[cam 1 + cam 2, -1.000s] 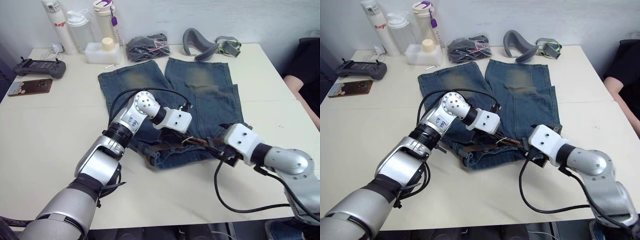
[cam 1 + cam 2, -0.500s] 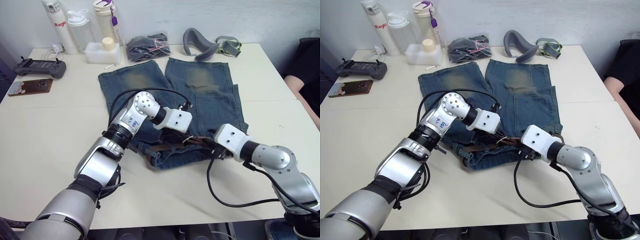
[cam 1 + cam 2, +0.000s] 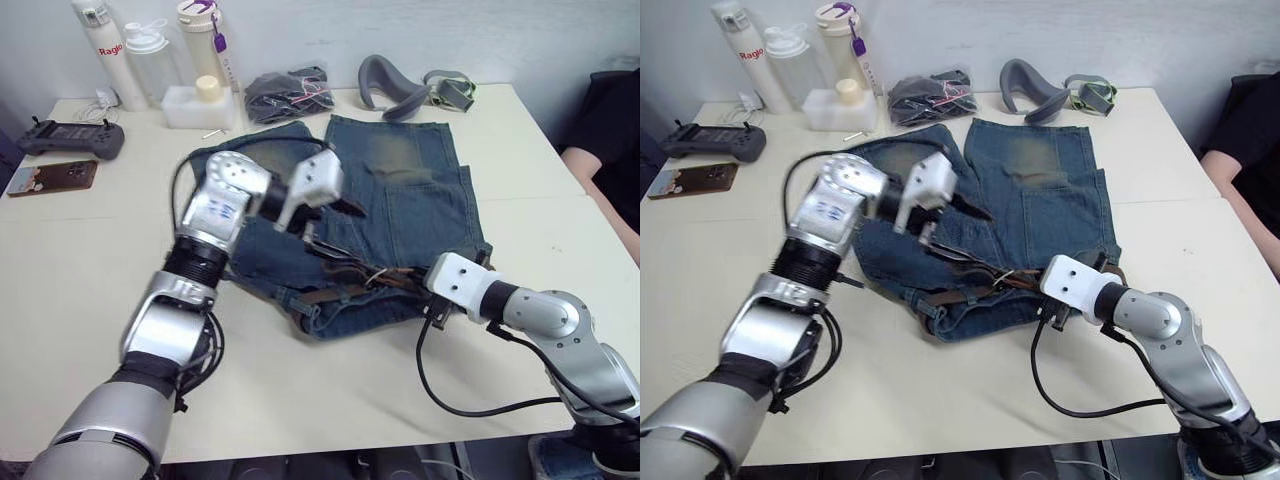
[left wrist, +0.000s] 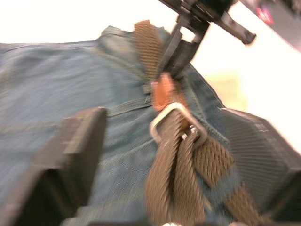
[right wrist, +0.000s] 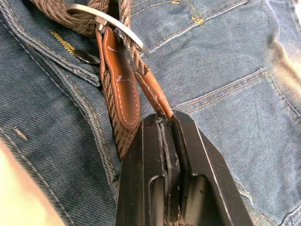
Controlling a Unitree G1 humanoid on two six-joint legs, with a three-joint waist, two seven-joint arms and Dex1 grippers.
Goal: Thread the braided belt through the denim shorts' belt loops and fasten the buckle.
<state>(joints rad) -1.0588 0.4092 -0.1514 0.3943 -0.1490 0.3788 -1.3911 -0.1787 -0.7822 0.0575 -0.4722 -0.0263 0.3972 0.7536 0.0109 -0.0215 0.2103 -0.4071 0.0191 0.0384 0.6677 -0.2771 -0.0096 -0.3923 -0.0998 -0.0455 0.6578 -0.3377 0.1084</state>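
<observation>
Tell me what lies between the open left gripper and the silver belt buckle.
Only air above blue denim shorts; left gripper hovers over silver rectangular buckle, per left wrist view.

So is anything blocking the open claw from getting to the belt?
Nothing visible is. The left claw is open, and the braided belt with its silver buckle lies right between its fingers on the denim shorts. The right claw already pinches the belt's tan end.

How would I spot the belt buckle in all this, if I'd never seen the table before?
Start at the blue denim shorts spread across the middle of the pale table. Follow their near waistband edge to the dark-brown braided belt lying along it. The silver rectangular metal buckle sits on that belt beside tan leather ends, the one shiny metal piece there.
</observation>
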